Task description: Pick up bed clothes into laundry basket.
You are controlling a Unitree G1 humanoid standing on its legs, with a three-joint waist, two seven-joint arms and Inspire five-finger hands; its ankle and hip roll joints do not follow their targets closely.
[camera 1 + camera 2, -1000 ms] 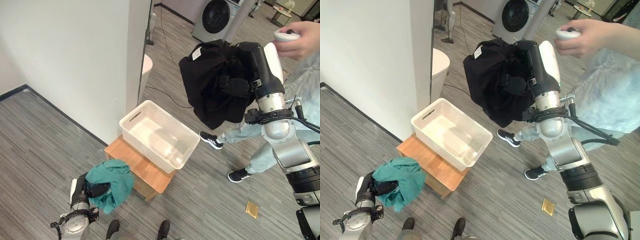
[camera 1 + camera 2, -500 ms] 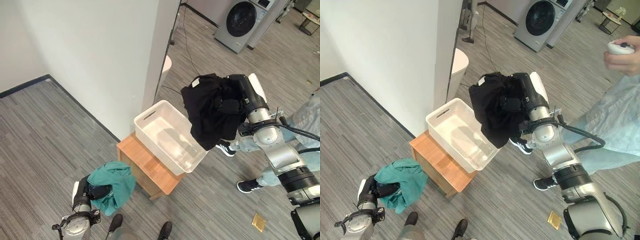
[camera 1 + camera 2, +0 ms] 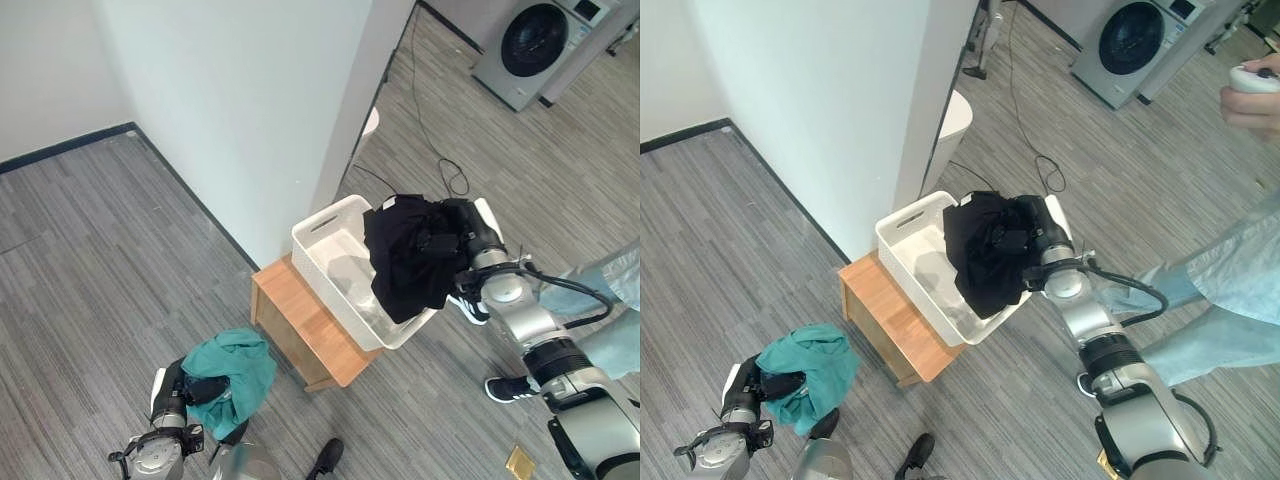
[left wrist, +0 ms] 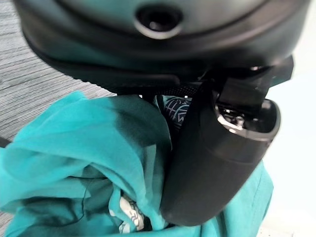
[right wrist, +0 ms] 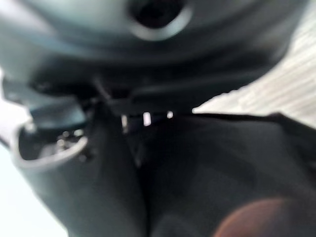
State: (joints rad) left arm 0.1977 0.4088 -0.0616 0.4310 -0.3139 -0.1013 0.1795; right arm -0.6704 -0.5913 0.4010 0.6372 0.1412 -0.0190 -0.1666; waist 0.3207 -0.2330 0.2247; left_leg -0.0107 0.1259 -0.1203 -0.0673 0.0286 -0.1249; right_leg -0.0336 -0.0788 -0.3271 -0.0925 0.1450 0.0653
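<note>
Right hand (image 3: 452,240) is clenched on a black garment (image 3: 405,258); the fabric bunches around the fingers and hangs down over the right end of the white laundry basket (image 3: 330,235). Can't tell whether the cloth touches the basket bottom. Right wrist view: dark fabric pressed right up against the thumb (image 5: 84,173), nothing else readable.

Left hand (image 3: 192,387) is held in the air, well above the floor at the near left, grasping a teal garment (image 3: 235,370) bunched into a ball. Left wrist view confirms it: thumb (image 4: 217,163) curled over teal cloth with a patterned lining peeking out beside it, which the head views don't resolve.

Basket sits on a small wooden table (image 3: 300,330) beside a white wall corner (image 3: 340,120), its long axis running diagonally from near right to far left, handle slot at the far-left end.

Right eye view adds a person's hand (image 3: 1252,95) holding a white controller (image 3: 1252,78) at the far right, plus more of their light blue clothing (image 3: 1250,260). Washing machine (image 3: 530,45) stands far right in both.
</note>
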